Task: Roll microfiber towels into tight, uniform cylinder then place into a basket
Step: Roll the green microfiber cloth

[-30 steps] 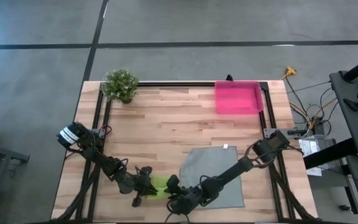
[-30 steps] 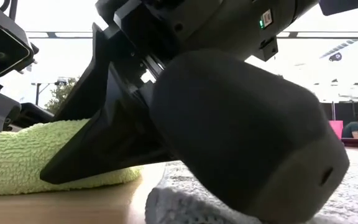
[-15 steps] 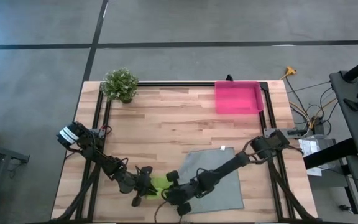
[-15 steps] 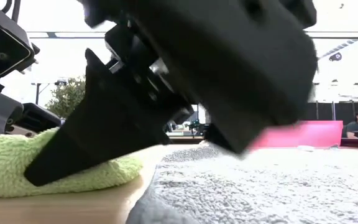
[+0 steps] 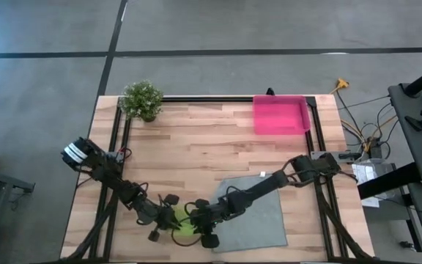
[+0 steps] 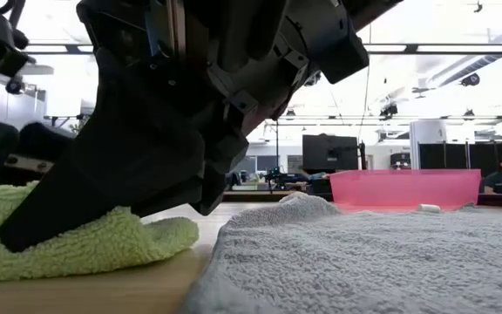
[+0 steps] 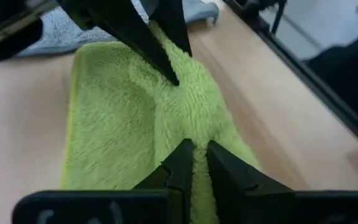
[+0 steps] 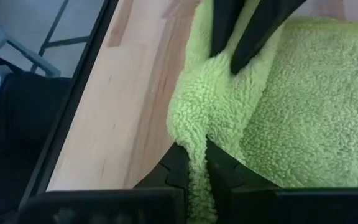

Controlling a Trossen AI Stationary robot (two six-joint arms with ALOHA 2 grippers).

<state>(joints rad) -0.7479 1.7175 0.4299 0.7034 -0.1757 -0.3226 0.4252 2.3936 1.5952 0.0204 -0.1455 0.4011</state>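
High view: the lime green towel is pinched near the front edge of the tabletop by both pincers, with the left pincer clenched on one end and the right pincer clenched on the other. The grey towel is spread flat right beside it. The pink basket is parked well apart at the far right corner.
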